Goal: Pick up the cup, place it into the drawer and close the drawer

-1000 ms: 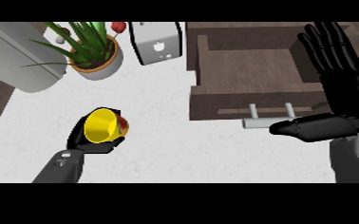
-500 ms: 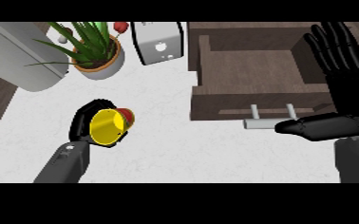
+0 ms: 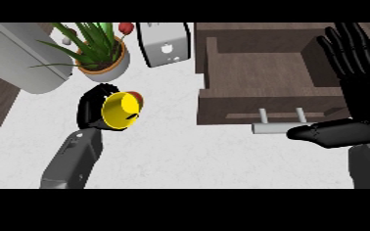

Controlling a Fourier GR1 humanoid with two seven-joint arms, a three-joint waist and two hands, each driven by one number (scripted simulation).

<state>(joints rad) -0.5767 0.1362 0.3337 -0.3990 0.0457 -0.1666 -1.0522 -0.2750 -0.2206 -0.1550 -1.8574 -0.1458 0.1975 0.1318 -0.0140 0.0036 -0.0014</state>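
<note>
My left hand (image 3: 92, 108) is mostly hidden behind the yellow cup (image 3: 121, 110); I see only black fingers curled round its back and one dark strip across its mouth. The hand is wrapped round the cup, mouth tipped toward my view. The cup sits at about nine o'clock from frame centre, over the white counter (image 3: 180, 151), well apart from the drawer (image 3: 260, 73). A red patch shows at the cup's two o'clock edge; I cannot tell what it is. I make out nothing inside the cup beyond its yellow wall.

The right hand (image 3: 348, 58) stands at three o'clock, fingers straight and spread, pointing up, partly cut by the frame's right edge. Its black thumb lies across the drawer front's right end, hiding that corner.

One drawer, pulled open at one to two o'clock, brown inside, holding nothing I can see. One grey bar handle (image 3: 278, 127) on two posts at its front, its right end hidden by the thumb.

One potted plant (image 3: 98, 54) at eleven o'clock, green leaves in a pale pot. One white boxy appliance (image 3: 165, 44) at twelve o'clock, top cut off. One large grey rounded object (image 3: 29, 58) at ten o'clock, cut off at the left; I cannot identify it. A small red thing (image 3: 126, 28) behind the plant, unclear.
</note>
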